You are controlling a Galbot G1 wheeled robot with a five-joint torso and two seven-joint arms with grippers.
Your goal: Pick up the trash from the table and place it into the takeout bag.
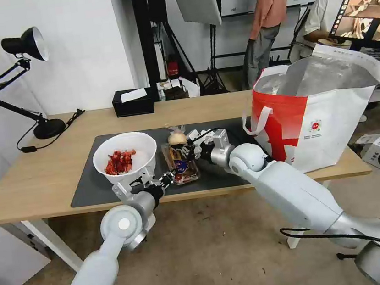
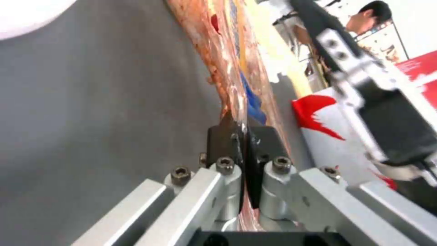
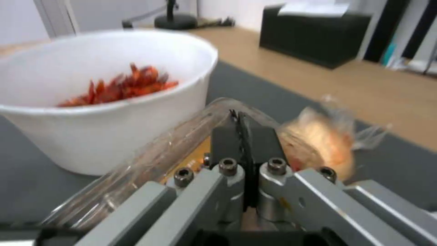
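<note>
While the left gripper (image 2: 244,136) pinches the clear tray's (image 1: 181,164) near rim, the right gripper (image 3: 244,135) clamps its far rim.

White bowl (image 1: 125,156) of red scraps, upright on grey mat; clear tray (image 1: 181,164) just beside; bagged tan ball (image 1: 177,138) behind; takeout bag (image 1: 329,111) open, upright, table's right end.
</note>
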